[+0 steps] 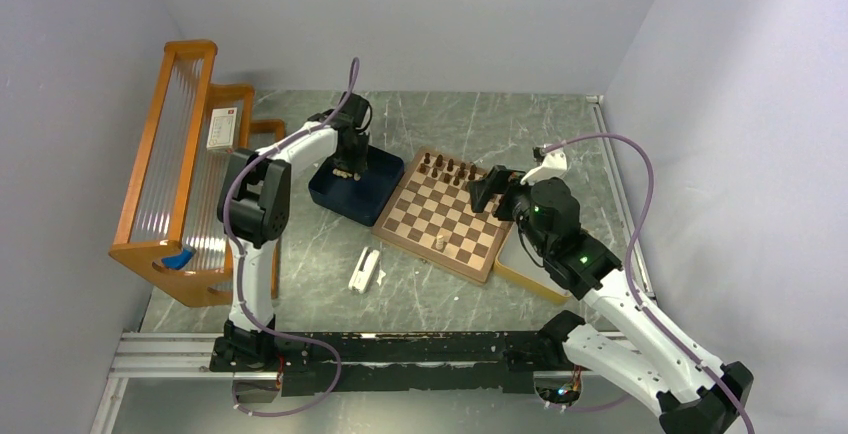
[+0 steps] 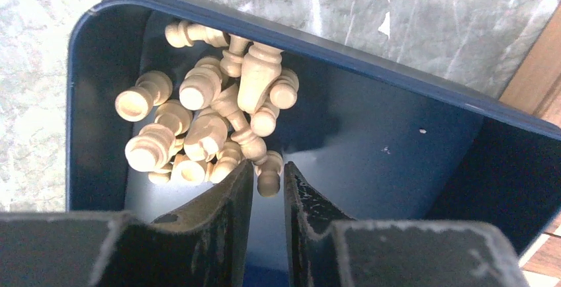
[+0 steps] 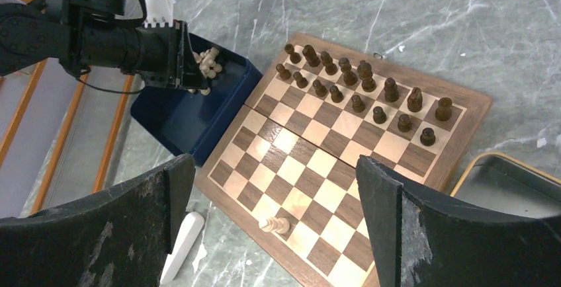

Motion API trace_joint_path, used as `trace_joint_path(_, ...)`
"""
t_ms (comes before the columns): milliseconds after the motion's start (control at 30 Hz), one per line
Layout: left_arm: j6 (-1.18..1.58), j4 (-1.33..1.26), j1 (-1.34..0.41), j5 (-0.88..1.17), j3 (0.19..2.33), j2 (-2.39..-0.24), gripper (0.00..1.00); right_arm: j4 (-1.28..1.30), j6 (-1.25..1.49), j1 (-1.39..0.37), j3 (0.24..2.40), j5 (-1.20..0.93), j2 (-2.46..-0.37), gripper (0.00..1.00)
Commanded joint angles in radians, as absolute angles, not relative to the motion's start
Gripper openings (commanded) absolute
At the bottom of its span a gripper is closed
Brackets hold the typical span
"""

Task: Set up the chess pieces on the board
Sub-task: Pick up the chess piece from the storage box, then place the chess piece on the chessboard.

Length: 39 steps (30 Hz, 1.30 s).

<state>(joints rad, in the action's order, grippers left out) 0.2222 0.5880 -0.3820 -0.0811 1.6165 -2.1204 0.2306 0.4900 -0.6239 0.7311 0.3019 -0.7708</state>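
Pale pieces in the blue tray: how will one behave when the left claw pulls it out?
Likely rigid and light: small turned wood. The pale pieces lie heaped on their sides, so neighbours will probably roll or shift. Smooth round profiles may slip in the left claw; gripping a narrow neck seems safer.

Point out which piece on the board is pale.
The lone piece near the board's near edge; the dark brown pieces fill two far rows.
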Motion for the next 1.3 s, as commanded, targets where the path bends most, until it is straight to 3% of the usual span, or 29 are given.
trace_joint_path(0, 0.203, 0.583, -0.377, -0.065, 1.638, -2.153, 0.27, 0.212, 0.51, -0.627, 0.739, 0.282, -0.763, 0.96)
trace_joint_path(300, 0.199, 0.593, -0.377, -0.071, 1.647, -2.15, 0.12, 0.206, 0.511, -0.628, 0.734, 0.287, -0.782, 0.96)
trace_joint_path(1267, 0.212, 0.665, -0.44, -0.054, 1.572, -1.868, 0.12, 0.223, 0.507, -0.628, 0.746, 0.296, -0.751, 0.95)
